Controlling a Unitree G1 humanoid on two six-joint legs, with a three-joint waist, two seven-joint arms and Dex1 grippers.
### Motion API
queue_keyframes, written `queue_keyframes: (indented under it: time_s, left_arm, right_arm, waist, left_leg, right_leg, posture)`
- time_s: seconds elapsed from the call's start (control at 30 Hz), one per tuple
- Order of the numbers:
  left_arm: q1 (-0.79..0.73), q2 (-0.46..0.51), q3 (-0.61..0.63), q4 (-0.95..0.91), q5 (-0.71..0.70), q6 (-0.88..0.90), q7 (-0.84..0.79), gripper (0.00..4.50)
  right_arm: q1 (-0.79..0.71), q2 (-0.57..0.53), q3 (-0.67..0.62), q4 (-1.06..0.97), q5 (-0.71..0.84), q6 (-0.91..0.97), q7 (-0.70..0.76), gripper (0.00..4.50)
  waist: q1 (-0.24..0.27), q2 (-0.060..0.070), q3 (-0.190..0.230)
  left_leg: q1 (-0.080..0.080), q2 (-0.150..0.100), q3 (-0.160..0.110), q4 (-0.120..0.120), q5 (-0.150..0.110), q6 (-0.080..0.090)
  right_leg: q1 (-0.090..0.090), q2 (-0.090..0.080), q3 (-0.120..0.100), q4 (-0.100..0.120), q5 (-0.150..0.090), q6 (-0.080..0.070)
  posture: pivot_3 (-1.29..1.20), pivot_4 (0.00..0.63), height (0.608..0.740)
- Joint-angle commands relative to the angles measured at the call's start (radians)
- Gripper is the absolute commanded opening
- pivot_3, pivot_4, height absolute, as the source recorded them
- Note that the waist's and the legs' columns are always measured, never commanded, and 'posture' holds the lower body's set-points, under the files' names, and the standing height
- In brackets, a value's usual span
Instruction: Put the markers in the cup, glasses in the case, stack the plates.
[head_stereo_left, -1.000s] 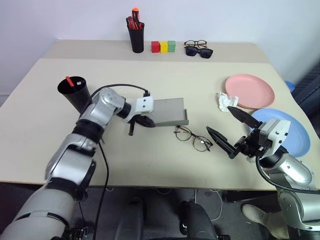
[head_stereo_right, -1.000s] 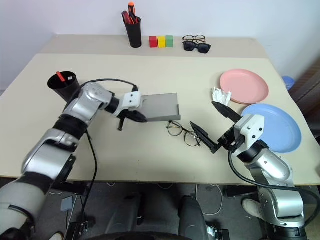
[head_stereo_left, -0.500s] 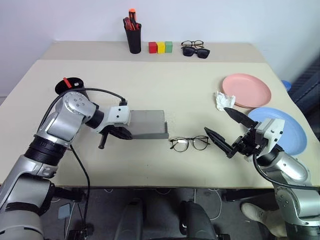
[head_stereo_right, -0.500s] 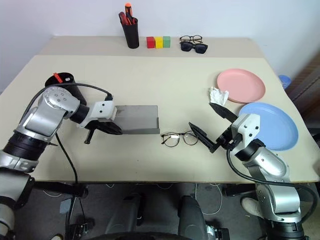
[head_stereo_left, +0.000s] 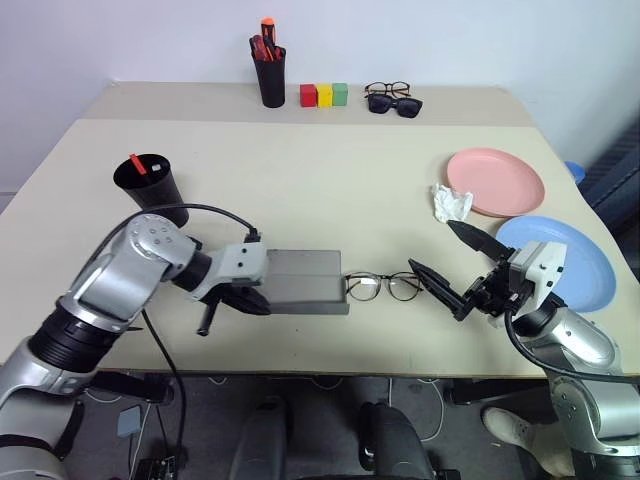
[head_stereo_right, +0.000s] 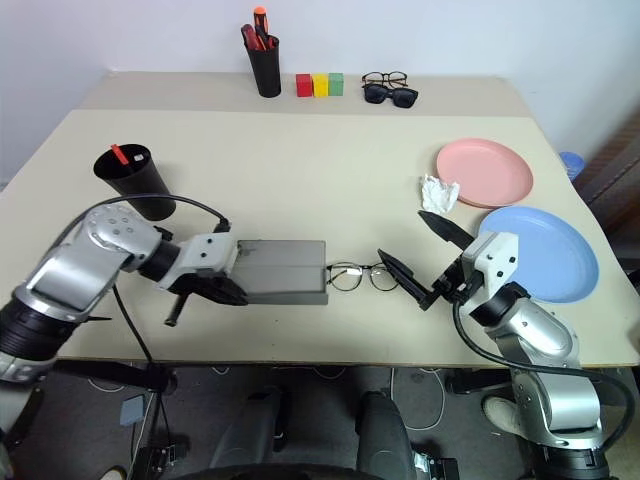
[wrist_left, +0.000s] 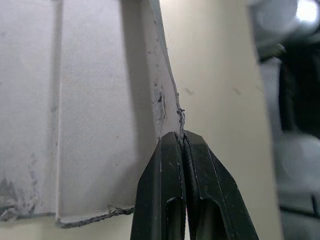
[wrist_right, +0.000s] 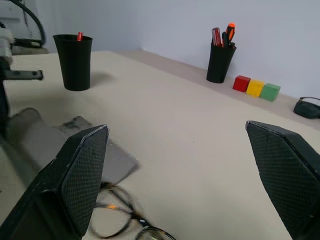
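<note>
Nearest the robot, the grey spectacle case (head_stereo_left: 303, 291) lies open on the beige surface (head_stereo_left: 330, 190), its long axis running left to right along the front edge. The left claw (head_stereo_left: 248, 297) is shut tight on the case's left end; the left wrist view shows the two black fingers (wrist_left: 170, 200) pressed together on a thin edge of the grey shell.

Just to the right of the case, their left lens touching or all but touching its right end, lie the wire-rimmed glasses (head_stereo_left: 384, 286), also set crosswise, so case and glasses stand end to end on one line. Right of them the right claw (head_stereo_left: 448, 268) hovers with its jaws spread wide and nothing between them, the lower finger tip just beside the right lens. The glasses thus lie between the two claws, and the empty right one is the nearer and the free one; I judge that the coming move is for it to draw back to the right, still empty, while the left claw moves the case.

Farther back on the left stands the black cup (head_stereo_left: 152, 187) with a red-capped marker (head_stereo_left: 137, 165) in it. On the right lie a crumpled tissue (head_stereo_left: 452, 203), the pink plate (head_stereo_left: 496, 181) and the blue plate (head_stereo_left: 580, 262), side by side and not yet stacked.
</note>
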Motion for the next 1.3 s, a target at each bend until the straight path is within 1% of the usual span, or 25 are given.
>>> queue_keyframes:
  time_s: [0.03,0.2,0.27,0.33,0.47,0.63,0.83,0.87,1.03,1.17,1.27,1.3]
  left_arm:
    - [-0.064,-0.067,-0.027,-0.023,0.032,0.12,0.11,0.03]
    - [-0.13,-0.172,-0.063,0.025,0.05,0.172,0.203,0.03]
    - [-0.16,-0.215,-0.074,0.063,0.054,0.174,0.233,0.03]
    - [-0.179,-0.236,-0.081,0.083,0.051,0.166,0.24,0.03]
    - [-0.18,-0.211,-0.084,0.107,0.045,0.111,0.211,0.03]
    - [-0.161,-0.159,-0.079,0.166,0.039,-0.012,0.153,0.03]
    - [-0.162,-0.139,-0.089,0.277,0.063,-0.177,0.106,0.03]
    - [-0.17,-0.146,-0.093,0.311,0.072,-0.215,0.101,0.03]
    - [-0.249,-0.247,-0.13,0.465,0.127,-0.326,0.112,0.03]
    - [-0.298,-0.331,-0.144,0.554,0.168,-0.372,0.124,0.03]
    - [-0.305,-0.346,-0.136,0.57,0.18,-0.388,0.117,0.03]
    - [-0.299,-0.336,-0.13,0.559,0.178,-0.394,0.106,0.03]
  right_arm:
    - [0.01,-0.004,-0.031,-0.055,0.005,-0.016,-0.011,4.5]
    - [0.029,-0.012,-0.045,-0.06,0.01,-0.014,-0.01,4.5]
    - [0.053,-0.024,-0.061,-0.066,0.008,-0.007,-0.006,4.5]
    - [0.097,-0.042,-0.081,-0.08,-0.002,0.002,0.002,4.5]
    - [0.26,-0.076,-0.16,-0.147,0.041,0.045,0.029,4.5]
    - [0.469,-0.069,-0.283,-0.22,0.092,0.062,0.064,4.5]
    - [0.612,-0.046,-0.359,-0.257,0.115,0.059,0.091,4.5]
    - [0.625,-0.04,-0.365,-0.259,0.115,0.057,0.089,4.5]
    - [0.62,-0.026,-0.353,-0.254,0.098,0.049,0.077,4.5]
    - [0.602,-0.026,-0.344,-0.246,0.094,0.047,0.079,4.5]
    - [0.591,-0.028,-0.34,-0.238,0.089,0.045,0.085,4.5]
    - [0.586,-0.028,-0.338,-0.235,0.088,0.045,0.086,4.5]
  waist:
    - [-0.001,0.0,0.0]
    - [-0.002,0.0,0.0]
    - [-0.001,0.0,0.0]
    - [-0.001,0.0,0.0]
    - [0.0,0.0,0.0]
    - [-0.003,0.001,-0.001]
    - [0.0,0.001,-0.001]
    - [0.0,0.001,-0.001]
    - [0.005,0.002,-0.002]
    - [0.017,0.002,-0.002]
    - [0.024,0.002,-0.003]
    - [0.025,0.002,-0.003]
  left_leg:
    - [0.0,0.0,0.0,0.0,0.0,0.0]
    - [0.0,0.0,0.0,0.0,0.0,0.0]
    - [0.0,0.0,0.0,0.0,0.0,0.0]
    - [0.0,0.0,0.0,0.0,0.0,0.0]
    - [0.0,0.0,0.0,0.0,0.0,0.0]
    - [0.001,0.0,0.0,0.0,0.0,0.0]
    - [0.001,0.0,0.0,0.0,0.0,0.0]
    - [0.001,0.0,0.0,0.0,0.0,0.0]
    - [0.001,0.0,0.0,0.003,0.0,0.0]
    - [0.001,0.0,0.0,0.004,-0.001,0.0]
    - [0.001,0.0,0.0,0.004,-0.001,0.001]
    - [0.001,0.0,0.0,0.004,-0.001,0.001]
  right_leg:
    - [0.0,0.0,0.0,0.0,0.0,0.0]
    - [0.0,0.0,0.0,0.001,0.0,0.001]
    - [0.0,0.0,0.0,0.001,0.0,0.001]
    - [0.0,0.0,0.0,0.001,0.0,0.0]
    - [0.0,0.0,0.0,0.001,0.001,-0.002]
    - [0.0,0.0,0.001,0.001,0.0,0.0]
    - [0.0,0.0,0.001,-0.001,0.0,-0.001]
    - [0.0,0.0,0.001,-0.001,0.0,-0.001]
    - [0.002,0.0,0.001,-0.002,0.0,-0.001]
    - [0.004,0.0,0.001,-0.003,0.0,-0.001]
    - [0.003,0.0,0.001,-0.003,0.0,0.0]
    - [0.003,0.0,0.001,-0.003,0.0,-0.001]
  posture:
    - [0.0,0.15,0.74]
    - [0.0,0.15,0.74]
    - [0.0,0.15,0.74]
    - [0.0,0.15,0.74]
    - [0.0,0.15,0.74]
    - [0.0,0.15,0.74]
    - [0.0,0.15,0.74]
    - [0.0,0.15,0.74]
    - [0.0,0.15,0.74]
    - [0.0,0.15,0.74]
    - [0.0,0.15,0.74]
    - [0.0,0.15,0.74]
